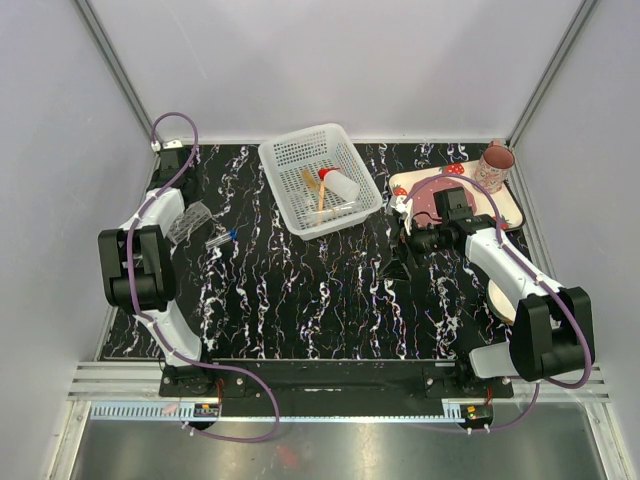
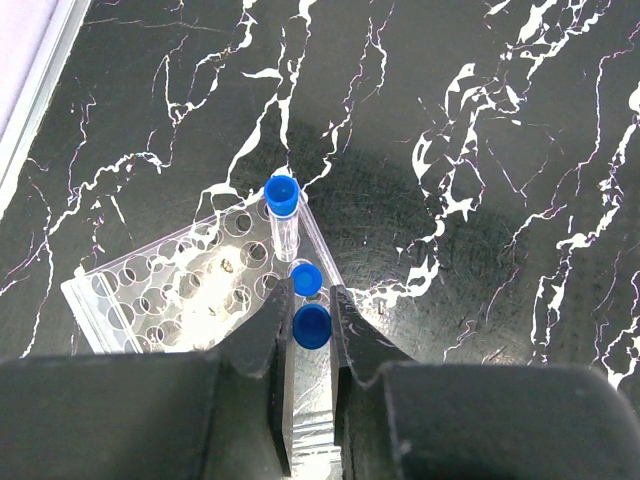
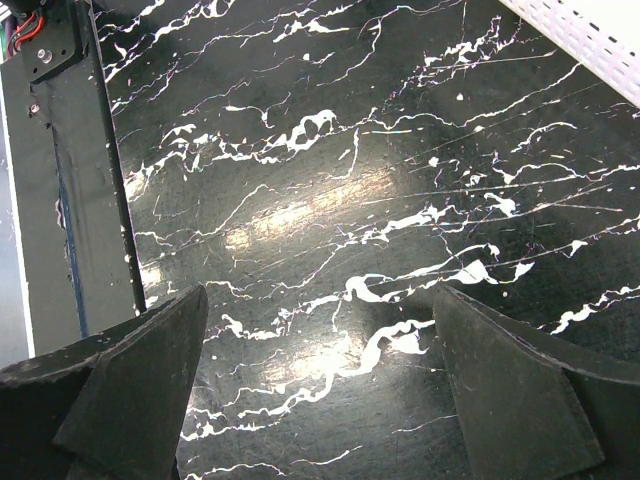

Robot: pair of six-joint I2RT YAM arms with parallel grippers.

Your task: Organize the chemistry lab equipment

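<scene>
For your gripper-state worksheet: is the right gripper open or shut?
Open. In the right wrist view, the right gripper has its fingers wide apart, with only bare table between them.

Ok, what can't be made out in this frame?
Top external: how many sticks lie in the basket, too small.
Top external: pink plate, largely covered by the right arm.
Left wrist: tube rack, near edge hidden behind the left gripper holding a tube.
</scene>
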